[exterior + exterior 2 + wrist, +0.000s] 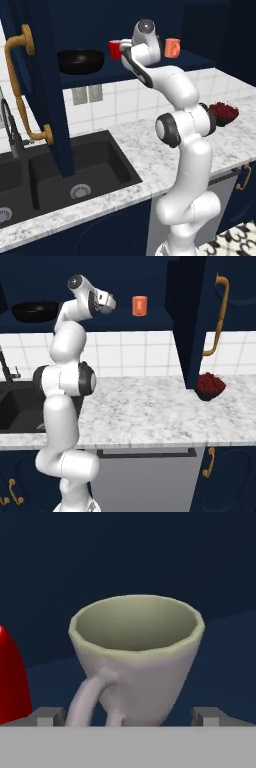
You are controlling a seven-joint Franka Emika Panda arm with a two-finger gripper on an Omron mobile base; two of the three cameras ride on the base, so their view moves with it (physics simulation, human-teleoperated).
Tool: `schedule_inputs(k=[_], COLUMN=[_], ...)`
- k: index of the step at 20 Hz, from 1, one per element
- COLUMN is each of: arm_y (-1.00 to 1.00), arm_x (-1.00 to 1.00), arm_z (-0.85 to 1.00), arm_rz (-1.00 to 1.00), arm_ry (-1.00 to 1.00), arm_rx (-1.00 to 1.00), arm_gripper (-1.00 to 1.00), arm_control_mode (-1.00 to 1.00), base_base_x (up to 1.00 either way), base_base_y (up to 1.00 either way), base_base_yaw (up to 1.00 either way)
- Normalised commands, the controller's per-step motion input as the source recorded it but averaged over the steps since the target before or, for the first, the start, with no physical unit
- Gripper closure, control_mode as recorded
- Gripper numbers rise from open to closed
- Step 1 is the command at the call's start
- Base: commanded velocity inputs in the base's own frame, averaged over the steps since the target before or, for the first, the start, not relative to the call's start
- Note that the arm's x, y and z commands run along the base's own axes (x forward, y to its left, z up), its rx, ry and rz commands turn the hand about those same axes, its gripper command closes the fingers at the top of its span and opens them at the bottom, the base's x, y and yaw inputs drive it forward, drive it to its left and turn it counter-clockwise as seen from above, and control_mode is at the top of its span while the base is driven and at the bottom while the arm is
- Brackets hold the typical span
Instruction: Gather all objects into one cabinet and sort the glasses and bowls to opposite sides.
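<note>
grey cup [136, 662] on cabinet shelf [220, 662], right by red cup [10, 677] | fingers [47, 716] wide open, empty, straddling it | looks light, stiff, slick, breakable | I'd pinch the body, skip the handle

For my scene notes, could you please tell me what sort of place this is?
A simulated home kitchen: a dark double sink set in a speckled marble counter, white wall tiles, and navy wall cabinets holding tableware.

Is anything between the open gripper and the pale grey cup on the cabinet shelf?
Nothing visible. In the hand view the pale grey cup stands upright just ahead of the gripper, between its spread fingertips; the red cup stands off to one side.
</note>
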Motion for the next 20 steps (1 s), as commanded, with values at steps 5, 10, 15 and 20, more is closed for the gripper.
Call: schedule_inputs(k=[5, 10, 15, 20], arm_y=[0.01, 0.00, 0.00, -0.07], arm_x=[0.18, 0.10, 0.09, 0.07], arm_z=[0.00, -0.02, -0.04, -0.16], arm_rz=[0.00, 0.00, 0.00, 0.00], arm_ry=[0.00, 0.00, 0.00, 0.00], arm_rx=[0.00, 0.00, 0.00, 0.00], arm_gripper=[-1.00, -1.00, 1.00, 1.00], arm_control_mode=[-1.00, -1.00, -1.00, -1.00], base_base_x=[0.00, 0.00, 0.00, 0.00], base_base_y=[0.00, 0.00, 0.00, 0.00], base_base_yaw=[0.00, 0.00, 0.00, 0.00])
